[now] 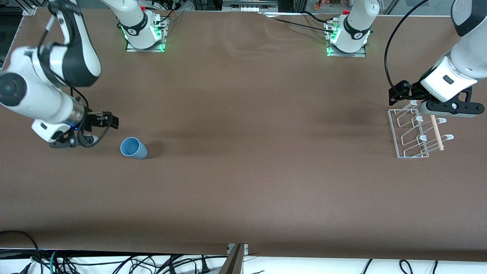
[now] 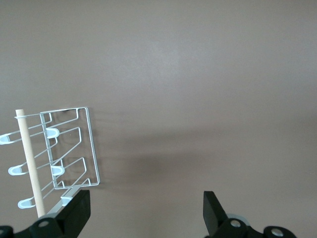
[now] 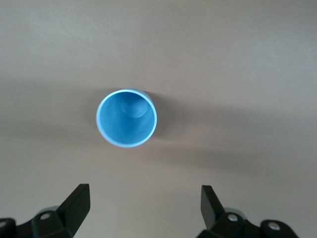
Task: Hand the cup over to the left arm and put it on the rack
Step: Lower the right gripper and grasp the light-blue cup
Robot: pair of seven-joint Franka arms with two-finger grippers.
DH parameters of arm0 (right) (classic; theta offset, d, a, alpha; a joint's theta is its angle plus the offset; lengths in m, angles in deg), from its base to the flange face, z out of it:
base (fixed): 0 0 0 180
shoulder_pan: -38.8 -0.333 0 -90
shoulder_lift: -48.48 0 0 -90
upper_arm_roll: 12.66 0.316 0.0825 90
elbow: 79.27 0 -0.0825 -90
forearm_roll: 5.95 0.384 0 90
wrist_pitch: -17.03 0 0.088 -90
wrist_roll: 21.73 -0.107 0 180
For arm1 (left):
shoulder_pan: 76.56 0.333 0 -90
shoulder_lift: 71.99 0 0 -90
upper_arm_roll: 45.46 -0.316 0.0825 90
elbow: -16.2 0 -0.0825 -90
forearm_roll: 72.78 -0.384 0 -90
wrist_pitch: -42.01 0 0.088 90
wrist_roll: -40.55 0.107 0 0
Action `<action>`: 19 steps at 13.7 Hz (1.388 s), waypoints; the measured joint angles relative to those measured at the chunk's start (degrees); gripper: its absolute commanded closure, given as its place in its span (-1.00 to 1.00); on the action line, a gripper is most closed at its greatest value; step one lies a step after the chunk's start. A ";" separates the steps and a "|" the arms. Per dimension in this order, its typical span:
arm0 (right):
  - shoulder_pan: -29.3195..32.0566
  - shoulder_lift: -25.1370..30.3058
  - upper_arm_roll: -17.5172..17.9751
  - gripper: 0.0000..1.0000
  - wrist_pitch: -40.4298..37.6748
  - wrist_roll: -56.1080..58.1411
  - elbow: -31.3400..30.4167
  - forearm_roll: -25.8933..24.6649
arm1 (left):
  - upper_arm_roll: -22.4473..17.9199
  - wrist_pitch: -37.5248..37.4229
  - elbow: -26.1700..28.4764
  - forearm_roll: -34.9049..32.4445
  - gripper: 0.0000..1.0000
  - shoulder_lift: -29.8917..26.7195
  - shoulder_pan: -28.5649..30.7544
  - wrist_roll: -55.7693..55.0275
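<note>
1. Front view shows the blue cup (image 1: 133, 148) standing untouched on the worktop (image 1: 243, 171) near the right arm's end, so nothing is done yet.
2. Right gripper (image 1: 99, 127) hovers just beside the cup, fingers (image 3: 77, 201) spread and empty.
3. Left gripper (image 1: 403, 93) hangs over the wire rack (image 1: 416, 133), fingers (image 2: 79, 208) spread, waiting.
4. Pickup, handover and racking all appear left to do.

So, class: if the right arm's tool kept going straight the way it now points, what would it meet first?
Probably bare table. The right tool points down with its fingers open, and the upright cup sits ahead of the gap, not between the fingers. Depth is unclear, so the cup rim could be grazed.
</note>
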 measured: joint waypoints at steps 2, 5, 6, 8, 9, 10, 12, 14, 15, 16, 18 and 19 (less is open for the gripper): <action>0.09 -4.45 -0.09 -0.98 3.00 0.64 0.06 0.00 | 0.00 0.00 -0.01 0.00 -1.00 0.00 0.00 0.00; -0.01 -8.92 0.01 -0.98 5.33 0.80 0.23 0.00 | 0.00 -0.02 -0.01 0.00 -1.00 0.00 0.00 0.00; -0.03 -9.63 0.04 -0.97 5.64 0.80 0.31 0.00 | -0.02 -0.13 -0.01 0.00 -1.00 0.00 0.01 0.00; -0.05 -10.40 0.05 -0.96 6.41 0.84 0.48 0.00 | -0.30 -0.91 -0.01 0.00 -1.00 0.00 0.07 0.00; -0.08 -10.83 0.07 -0.76 6.94 0.85 0.51 0.00 | -0.45 -1.05 -0.01 0.00 -1.00 0.00 0.11 0.00; -0.12 -11.34 0.10 -0.44 7.50 0.85 0.54 0.00 | -0.45 -1.06 -0.01 0.00 -1.00 0.00 0.12 0.00; -0.17 -12.67 0.12 -0.02 8.36 0.85 0.78 0.00 | -0.32 -1.07 -0.01 0.00 -1.00 0.00 0.11 0.00; -0.17 -14.33 0.13 0.60 8.98 0.83 1.22 0.01 | -0.28 -1.07 -0.01 0.00 -1.00 0.00 0.09 0.00; -0.18 -15.40 0.15 1.00 9.34 0.66 1.74 0.03 | -0.28 -1.07 -0.01 0.00 -1.00 0.00 0.09 0.00; -0.22 -16.34 0.19 1.00 9.51 0.34 2.35 0.07 | -0.28 -1.07 -0.01 0.00 -1.00 0.00 0.09 0.00; -0.35 -17.45 0.37 1.00 9.61 -0.18 3.30 0.14 | -0.28 -1.07 -0.01 0.00 -1.00 0.00 0.09 0.00; -0.45 -17.56 0.42 1.00 9.60 -0.34 3.63 0.17 | -0.28 -1.07 -0.01 0.00 -1.00 0.00 0.09 0.00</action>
